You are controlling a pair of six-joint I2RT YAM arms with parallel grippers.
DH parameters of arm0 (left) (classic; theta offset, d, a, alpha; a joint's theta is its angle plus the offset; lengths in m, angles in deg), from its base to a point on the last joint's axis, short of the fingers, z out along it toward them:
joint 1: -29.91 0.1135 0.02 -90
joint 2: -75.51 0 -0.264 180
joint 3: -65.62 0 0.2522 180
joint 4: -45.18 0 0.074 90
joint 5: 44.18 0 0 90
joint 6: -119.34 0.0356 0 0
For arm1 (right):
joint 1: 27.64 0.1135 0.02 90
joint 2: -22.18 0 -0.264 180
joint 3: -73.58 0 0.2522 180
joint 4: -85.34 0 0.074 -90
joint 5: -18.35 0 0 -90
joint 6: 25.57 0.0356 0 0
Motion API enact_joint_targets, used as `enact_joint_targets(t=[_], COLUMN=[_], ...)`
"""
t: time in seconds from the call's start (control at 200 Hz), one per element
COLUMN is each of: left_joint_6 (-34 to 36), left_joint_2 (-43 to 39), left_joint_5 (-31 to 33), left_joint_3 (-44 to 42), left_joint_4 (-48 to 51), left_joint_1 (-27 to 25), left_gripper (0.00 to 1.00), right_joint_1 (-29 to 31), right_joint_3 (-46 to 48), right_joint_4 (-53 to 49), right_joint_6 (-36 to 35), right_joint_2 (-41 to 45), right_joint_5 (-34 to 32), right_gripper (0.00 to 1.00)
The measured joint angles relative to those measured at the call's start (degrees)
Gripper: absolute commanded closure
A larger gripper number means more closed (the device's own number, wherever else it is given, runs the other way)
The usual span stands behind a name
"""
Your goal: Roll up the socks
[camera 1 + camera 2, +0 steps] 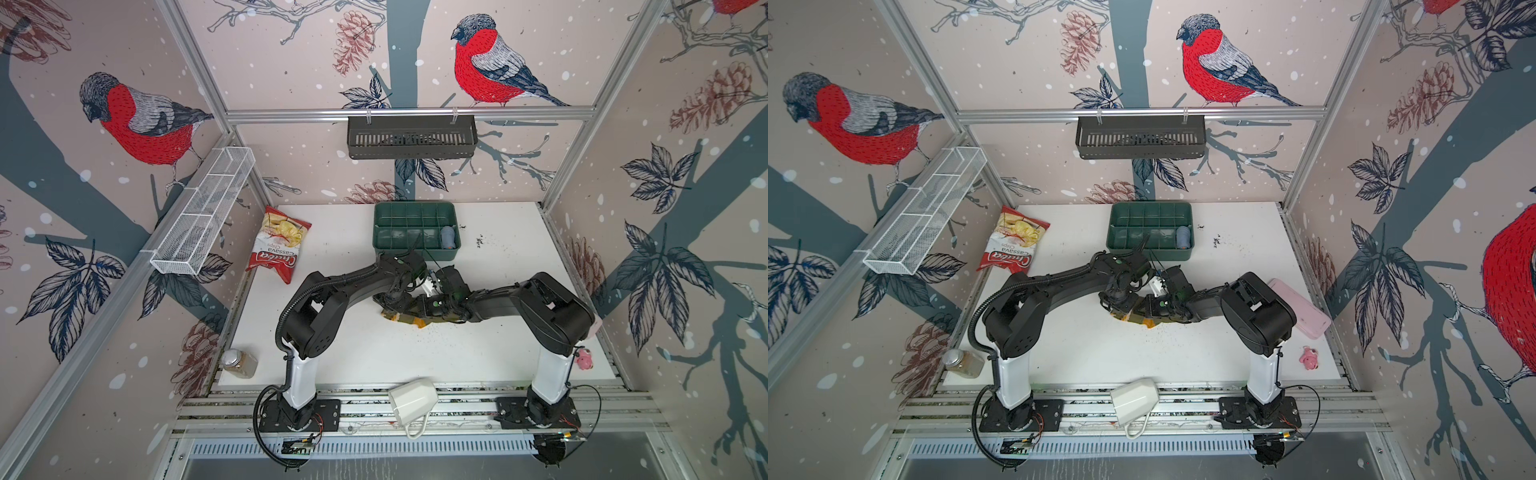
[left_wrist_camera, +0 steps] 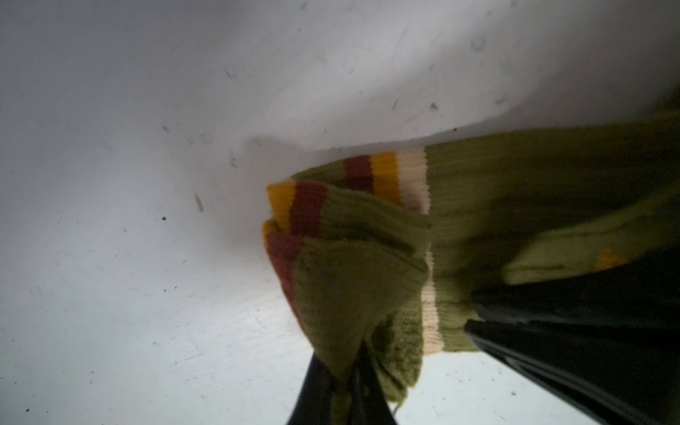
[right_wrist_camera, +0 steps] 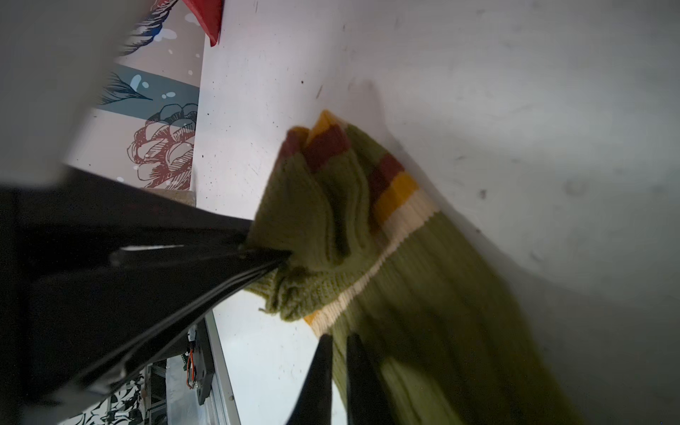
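socks (image 2: 478, 191): mid-bench, in front of the green tray (image 1: 399, 246), mostly hidden under both wrists in both top views. Only an olive and orange edge (image 1: 405, 320) shows there.

- cuff end is folded back on itself and bunched; the brown, orange and cream stripes show double in the left wrist view. Leg part lies flat on the bench (image 1: 374, 361).
- left tool (image 2: 353, 362): clenched on the bunched olive knit at the cuff fold. Fabric is pinched between its fingers and pulled up into a peak (image 3: 294, 235).
- right tool (image 3: 338, 340): fingers down to a narrow gap at the leg just behind the cream stripe, knit flat beneath. Reads as empty over the sock leg, but the view is blurred.
- tools sit close together, tips near each other over the cuff.

Around: blue-grey roll (image 1: 447, 237) in the tray's right-hand front compartment. Chips bag (image 1: 278, 245) back left, spice jar (image 1: 239, 363) front left. White jug (image 1: 413, 401) lies tipped on the front rail. Pink toy (image 1: 1309, 358) and pink case (image 1: 1304, 316) at right.
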Motion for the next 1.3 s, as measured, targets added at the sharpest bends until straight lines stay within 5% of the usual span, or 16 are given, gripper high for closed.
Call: enact_joint_targets(t=[0.365,1.301], left_joint_6=[-1.5,-5.6], left_joint_2=[-0.3,6.4], left_joint_5=[2.6,12.9], left_joint_3=[0.4,5.2], left_joint_4=[1.9,4.6], left_joint_1=[-0.3,-7.3], left_gripper=[1.0,1.0], right_joint_1=[-1.5,-1.7], right_joint_3=[5.3,9.1], right_joint_4=[3.7,27.5], right_joint_6=[3.0,18.1], right_joint_2=[4.0,-4.8], right_joint_5=[-1.8,5.2], right_gripper=[0.9,0.91])
